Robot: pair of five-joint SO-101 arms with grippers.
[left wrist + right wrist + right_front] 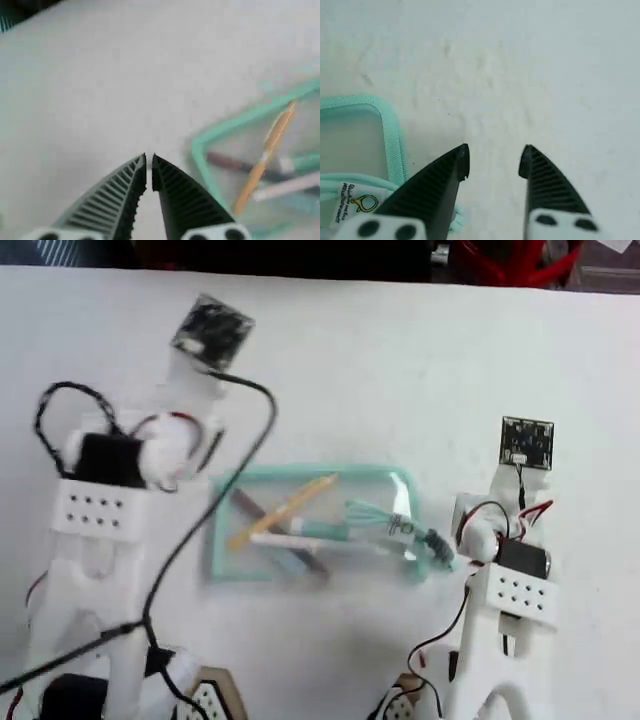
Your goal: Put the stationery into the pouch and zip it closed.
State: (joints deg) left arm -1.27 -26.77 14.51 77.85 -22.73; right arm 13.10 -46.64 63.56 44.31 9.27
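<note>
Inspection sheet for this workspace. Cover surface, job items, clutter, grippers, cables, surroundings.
Surface: white table.
Job's things: the clear, teal-edged pouch lies flat between the two arms. A yellow pencil and pens lie within its outline. Whether the zip is closed cannot be told.
Clutter: nothing seen.
Grippers: the left gripper is shut on nothing, above the table beside one end of the pouch. The right gripper is open, above the table beside the other end.
Cables: a black cable from the left arm passes over a corner of the pouch. Red and black wires sit on the right arm.
Surroundings: a red object beyond the table's far edge.
</note>
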